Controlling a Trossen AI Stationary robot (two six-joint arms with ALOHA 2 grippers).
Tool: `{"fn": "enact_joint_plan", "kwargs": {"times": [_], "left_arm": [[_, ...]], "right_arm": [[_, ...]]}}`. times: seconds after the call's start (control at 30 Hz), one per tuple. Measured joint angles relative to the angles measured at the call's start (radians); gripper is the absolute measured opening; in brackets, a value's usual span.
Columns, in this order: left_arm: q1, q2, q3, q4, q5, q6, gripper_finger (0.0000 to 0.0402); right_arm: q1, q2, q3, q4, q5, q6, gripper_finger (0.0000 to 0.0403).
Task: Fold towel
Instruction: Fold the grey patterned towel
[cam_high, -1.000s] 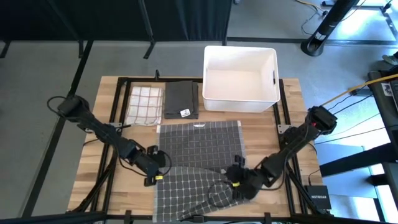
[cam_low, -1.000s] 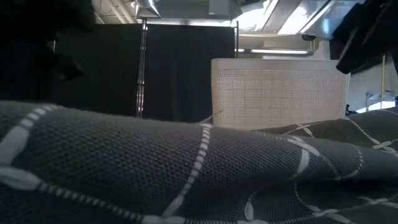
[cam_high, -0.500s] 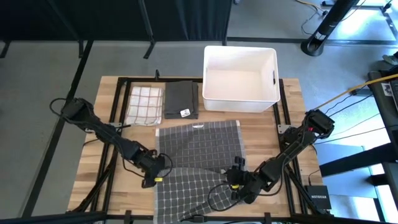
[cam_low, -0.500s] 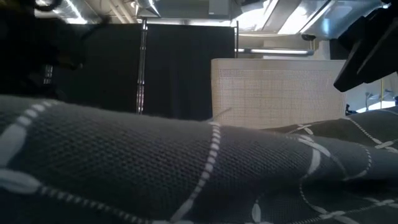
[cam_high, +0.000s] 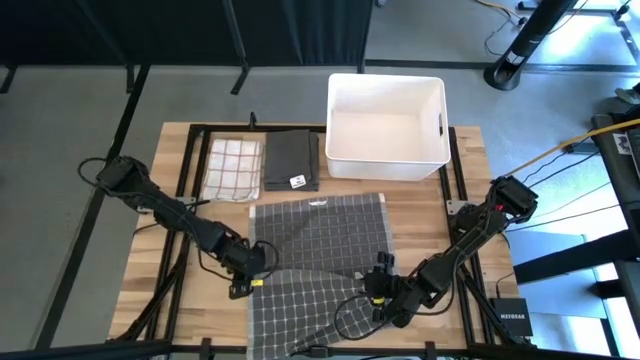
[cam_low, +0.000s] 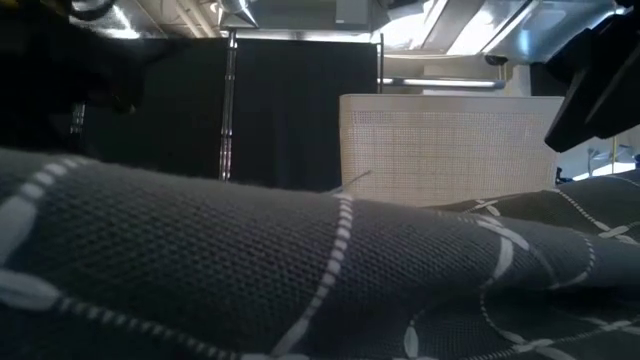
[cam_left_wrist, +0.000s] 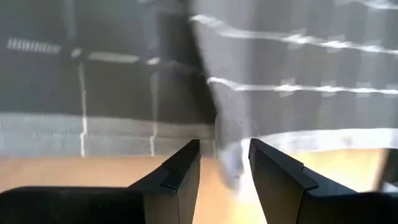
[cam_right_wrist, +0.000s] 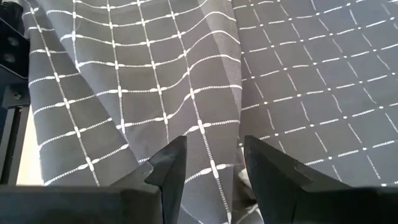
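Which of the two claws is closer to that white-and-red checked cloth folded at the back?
Left. The left gripper sits at the grey towel's left edge, nearer the checked cloth. The right gripper is across the towel.

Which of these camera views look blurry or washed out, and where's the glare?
Left wrist view: the grey checked towel is smeared, with bright light across the table by the right pincer. Low view: the towel fills the foreground, soft up close; bright ceiling lights glare above the white bin. Right wrist view: crisp grid lines. High view: evenly lit.
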Motion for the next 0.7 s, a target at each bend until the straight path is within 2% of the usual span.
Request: {"fn": "enact_joint_plan", "kwargs": {"times": [0.13, 0.37, 0.53, 0.7], "left_arm": [[0.036, 0.0, 0.012, -0.085, 0.004, -0.044, 0.0131], [0.045, -0.001, 0.017, 0.015, 0.017, 0.029, 0.0131], [0.045, 0.003, 0.013, -0.059, -0.054, 0.029, 0.0131], [0.039, 0.003, 0.012, -0.025, -0.039, 0.044, 0.0131]], "right_arm": [[0.0, 0.0, 0.0, 0.0, 0.003, 0.0, 0.0163], [-0.009, 0.0, 0.0, 0.0, -0.003, 0.0, 0.0163], [-0.006, 0.0, 0.0, 0.0, -0.004, 0.001, 0.0163], [-0.006, 0.0, 0.0, -0.002, -0.004, 0.0, 0.0163]]}}
